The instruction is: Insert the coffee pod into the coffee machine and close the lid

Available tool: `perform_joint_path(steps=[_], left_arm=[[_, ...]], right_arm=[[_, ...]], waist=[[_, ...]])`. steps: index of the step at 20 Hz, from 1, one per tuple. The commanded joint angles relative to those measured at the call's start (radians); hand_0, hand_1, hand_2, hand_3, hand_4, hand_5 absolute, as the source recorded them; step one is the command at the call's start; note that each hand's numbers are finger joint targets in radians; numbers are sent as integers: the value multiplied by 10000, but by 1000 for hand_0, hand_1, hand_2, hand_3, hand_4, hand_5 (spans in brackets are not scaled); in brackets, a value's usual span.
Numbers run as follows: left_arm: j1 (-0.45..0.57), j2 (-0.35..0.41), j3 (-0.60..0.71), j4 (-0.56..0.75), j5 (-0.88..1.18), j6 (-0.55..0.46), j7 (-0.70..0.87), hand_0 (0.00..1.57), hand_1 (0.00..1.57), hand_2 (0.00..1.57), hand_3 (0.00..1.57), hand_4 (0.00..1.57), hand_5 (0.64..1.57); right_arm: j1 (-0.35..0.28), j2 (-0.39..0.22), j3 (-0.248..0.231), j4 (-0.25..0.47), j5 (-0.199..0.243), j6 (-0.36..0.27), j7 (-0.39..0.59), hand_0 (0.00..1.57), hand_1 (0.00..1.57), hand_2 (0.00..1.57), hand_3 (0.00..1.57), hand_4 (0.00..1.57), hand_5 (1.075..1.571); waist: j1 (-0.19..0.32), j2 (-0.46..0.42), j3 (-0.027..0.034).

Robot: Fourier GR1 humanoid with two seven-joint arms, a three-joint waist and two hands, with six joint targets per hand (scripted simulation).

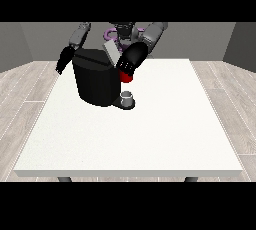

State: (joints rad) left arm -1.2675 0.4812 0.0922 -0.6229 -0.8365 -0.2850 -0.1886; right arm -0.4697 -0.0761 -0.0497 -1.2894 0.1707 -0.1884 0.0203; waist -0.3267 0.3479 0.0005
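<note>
The bare white worktop (pixel 130 139) lies nearest the camera, its front edge running across the view. Further back, left of centre, stands my coffee machine (pixel 95 81), a squat black upright body with a grey lid (pixel 112 52) raised and tilted above its top. At the view's left, my robot hand (pixel 63 61) hangs just beside the machine's upper corner, fingers straight and pointing down toward the worktop, holding nothing. On the machine's low base at its right foot sits a small grey cup (pixel 128 97), upright. Above it, my robot hand at the view's right (pixel 131 60) is at the machine's top right corner, just under the lid; I cannot tell how its fingers lie. A red thing at the machine (pixel 126 77) shows right beneath that hand. I cannot make out the coffee pod anywhere.
</note>
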Motion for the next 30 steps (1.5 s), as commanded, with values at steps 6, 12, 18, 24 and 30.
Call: perform_joint_path(steps=[6,12,18,24,30], left_arm=[[-95,-51,77,-203,-143,786,-448,1224,1224,1202,978,0,1571],[-622,543,-97,-117,-525,593,-715,1088,1088,1075,800,0,1571],[-227,445,-156,-141,-818,1216,-672,510,510,776,600,0,1571],[-114,578,-123,97,-906,1110,-822,0,0,565,474,0,1571],[-17,151,-220,-113,-902,1087,-828,0,0,362,253,0,1571]], right_arm=[[-213,-60,-198,85,-96,-47,-407,0,0,0,0,85,1571],[-628,11,2,-48,201,-241,77,0,0,0,0,71,1571],[-286,-127,-9,-23,162,-53,-75,0,0,0,0,185,1571],[-137,-94,197,-194,352,-60,579,0,0,0,0,207,1571],[-470,-207,-425,363,177,-415,231,0,0,0,0,0,1571]], waist=[[32,450,-1],[-135,674,-1],[-172,560,-1],[-87,164,-5],[534,197,0]])
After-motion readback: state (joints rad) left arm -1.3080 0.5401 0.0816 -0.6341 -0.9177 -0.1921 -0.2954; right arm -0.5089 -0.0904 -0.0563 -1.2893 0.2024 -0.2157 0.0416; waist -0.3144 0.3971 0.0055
